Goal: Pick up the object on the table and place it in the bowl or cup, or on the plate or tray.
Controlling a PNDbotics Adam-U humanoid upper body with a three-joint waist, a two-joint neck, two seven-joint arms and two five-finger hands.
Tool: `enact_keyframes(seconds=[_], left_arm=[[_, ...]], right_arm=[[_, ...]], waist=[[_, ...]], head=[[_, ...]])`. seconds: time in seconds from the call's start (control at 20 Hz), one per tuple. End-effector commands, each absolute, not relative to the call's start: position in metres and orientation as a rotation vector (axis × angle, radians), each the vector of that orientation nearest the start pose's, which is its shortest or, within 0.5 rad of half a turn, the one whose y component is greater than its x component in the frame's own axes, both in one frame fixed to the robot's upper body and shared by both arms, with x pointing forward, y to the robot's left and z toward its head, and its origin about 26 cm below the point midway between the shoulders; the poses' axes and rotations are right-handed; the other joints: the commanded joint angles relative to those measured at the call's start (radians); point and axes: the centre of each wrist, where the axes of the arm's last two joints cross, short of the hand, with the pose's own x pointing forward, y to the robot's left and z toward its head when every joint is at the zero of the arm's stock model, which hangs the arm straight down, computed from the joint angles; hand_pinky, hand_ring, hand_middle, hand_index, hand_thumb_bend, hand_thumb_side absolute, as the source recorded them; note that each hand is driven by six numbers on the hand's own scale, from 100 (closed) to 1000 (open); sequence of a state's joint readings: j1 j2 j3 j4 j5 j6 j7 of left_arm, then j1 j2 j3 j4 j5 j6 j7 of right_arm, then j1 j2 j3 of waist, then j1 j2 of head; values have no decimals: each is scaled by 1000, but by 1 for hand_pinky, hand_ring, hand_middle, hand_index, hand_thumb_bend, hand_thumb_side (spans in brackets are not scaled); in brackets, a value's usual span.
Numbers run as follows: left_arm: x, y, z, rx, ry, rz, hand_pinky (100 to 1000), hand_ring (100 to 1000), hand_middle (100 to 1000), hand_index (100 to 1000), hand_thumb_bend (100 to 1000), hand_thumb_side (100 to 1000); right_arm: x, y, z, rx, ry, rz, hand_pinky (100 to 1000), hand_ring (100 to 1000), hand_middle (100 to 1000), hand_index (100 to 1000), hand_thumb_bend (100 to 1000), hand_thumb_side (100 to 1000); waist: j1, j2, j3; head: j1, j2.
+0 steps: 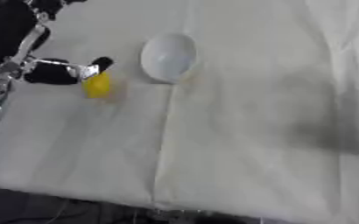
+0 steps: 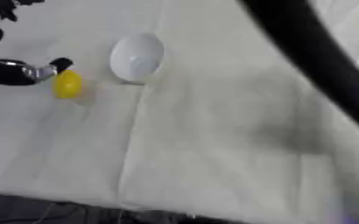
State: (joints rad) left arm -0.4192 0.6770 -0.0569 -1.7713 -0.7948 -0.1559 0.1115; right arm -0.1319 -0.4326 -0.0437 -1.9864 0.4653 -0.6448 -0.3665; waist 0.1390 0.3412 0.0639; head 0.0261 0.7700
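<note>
the left robot hand (image 1: 64,72) is reaching in from the left, its fingers (image 1: 100,64) in the air above a yellow object (image 1: 97,85), not touching it. the object is lying on the white-clothed bench (image 1: 236,144), just left of the white bowl (image 1: 168,57).

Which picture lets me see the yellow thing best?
The right eye view. There the yellow object shows almost whole, on the white cloth left of the white bowl, with the left robot hand in the air above it. In the left eye view the fingers cover its top part.
</note>
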Motion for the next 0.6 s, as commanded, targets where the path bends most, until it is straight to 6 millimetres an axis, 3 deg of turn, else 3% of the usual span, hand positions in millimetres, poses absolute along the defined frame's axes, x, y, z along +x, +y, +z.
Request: enact_keyframes(seconds=[0.05, 0.25, 0.3, 0.5, 0.6], left_arm=[[340, 317, 230, -1735, 2718, 1483, 472, 727, 765, 848, 438, 647], [344, 314, 216, -1754, 2807, 1426, 398, 699, 742, 833, 422, 650], [344, 313, 211, -1766, 2838, 1402, 320, 668, 721, 823, 415, 652], [345, 304, 190, -1848, 2943, 1343, 213, 601, 697, 818, 437, 661], [344, 297, 181, -1888, 2970, 1368, 198, 587, 697, 818, 447, 672]], right_arm=[[280, -304, 173, 798, 3160, -662, 360, 689, 842, 817, 100, 906], [280, -304, 174, 799, 3160, -659, 357, 687, 839, 816, 100, 905], [280, -304, 174, 800, 3160, -658, 356, 686, 837, 815, 100, 904], [280, -304, 174, 803, 3160, -654, 356, 686, 835, 813, 100, 903], [281, -304, 174, 801, 3160, -655, 357, 687, 834, 812, 100, 903]], waist=[[-7, -12, 1], [-8, -10, 2], [-8, -10, 2], [-9, -8, 3], [-9, -7, 3]], head=[[-2, 0], [-4, 0], [-4, 0], [-6, 0], [-6, 0]])
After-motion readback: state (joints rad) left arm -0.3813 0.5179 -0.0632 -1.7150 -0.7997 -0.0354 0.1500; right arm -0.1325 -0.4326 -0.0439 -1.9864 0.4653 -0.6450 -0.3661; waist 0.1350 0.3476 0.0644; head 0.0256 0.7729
